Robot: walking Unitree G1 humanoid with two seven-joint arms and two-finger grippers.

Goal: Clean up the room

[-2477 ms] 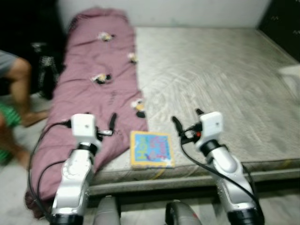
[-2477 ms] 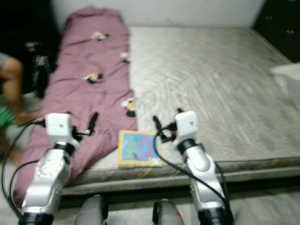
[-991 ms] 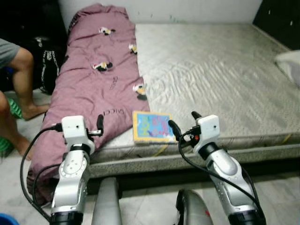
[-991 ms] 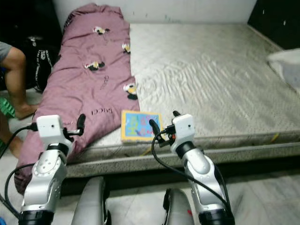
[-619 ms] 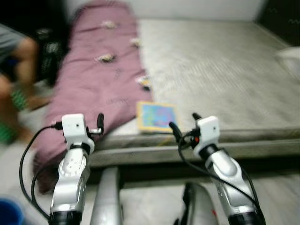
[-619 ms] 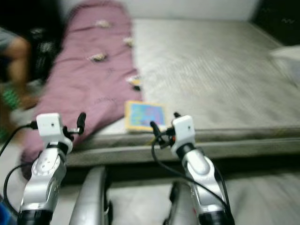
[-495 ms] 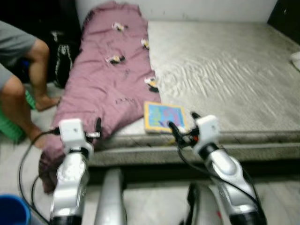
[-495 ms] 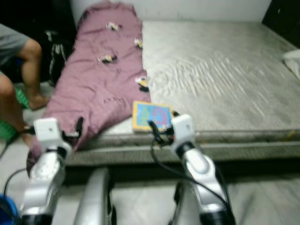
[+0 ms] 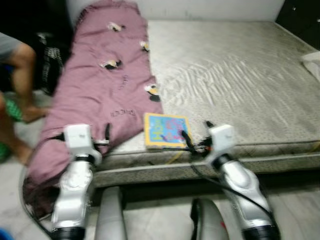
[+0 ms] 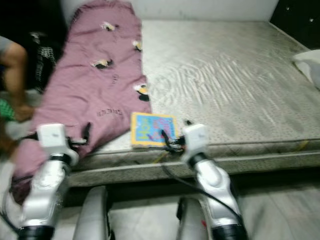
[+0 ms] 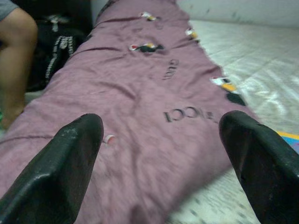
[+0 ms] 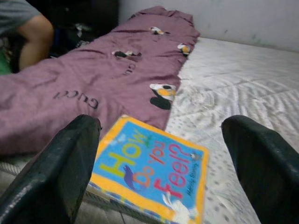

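Bright picture book with a yellow border (image 9: 165, 131) flat on the near edge of the big grey mattress (image 9: 240, 85), just in front of the right gripper (image 12: 161, 168) and close to it, not touching. Long purple blanket with little cartoon patches and dark letters (image 9: 102, 95) right beside the book's left side, stretched along the left part of the mattress and hanging over its corner toward the floor. White wall behind the bed, pale tiled floor (image 9: 160, 225) below, dark black bag (image 11: 51, 49) by the blanket's far side, bare legs of a person (image 9: 17, 85) sitting at the left. Right gripper held low at the mattress edge, two long black fingers (image 12: 70, 163) spread wide apart, nothing between them, pointing at the book. Left gripper (image 11: 163, 154) held over the hanging end of the blanket, black fingers (image 11: 65, 163) wide apart too, holding nothing, not touching the cloth.
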